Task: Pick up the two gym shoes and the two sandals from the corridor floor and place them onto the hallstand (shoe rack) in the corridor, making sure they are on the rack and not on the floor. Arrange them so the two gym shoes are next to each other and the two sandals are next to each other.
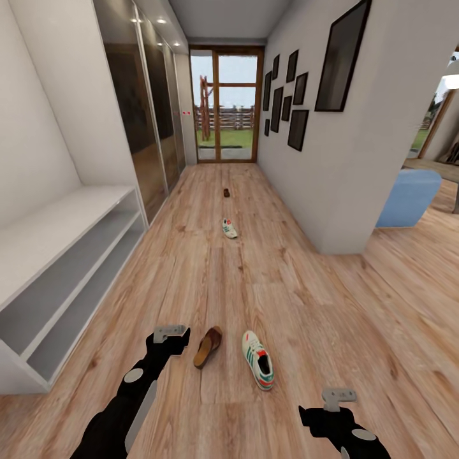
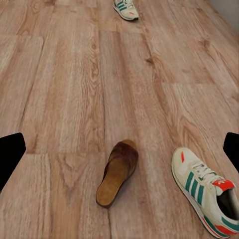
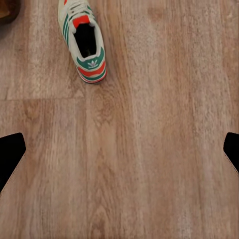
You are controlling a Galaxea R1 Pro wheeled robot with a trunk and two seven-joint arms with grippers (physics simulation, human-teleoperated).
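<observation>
On the corridor floor (image 1: 268, 287), a sandal (image 1: 208, 346) beside a gym shoe (image 1: 257, 359); hallstand (image 1: 57, 268) shelves bare.

Matt wood-grain floor (image 1: 287, 306), brown leather sandal (image 1: 208, 346), glossy wardrobe doors (image 1: 143, 115)

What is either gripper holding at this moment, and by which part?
Nothing is held. The left gripper and right gripper are both open and empty above the corridor floor; the near sandal and near gym shoe lie untouched.
</observation>
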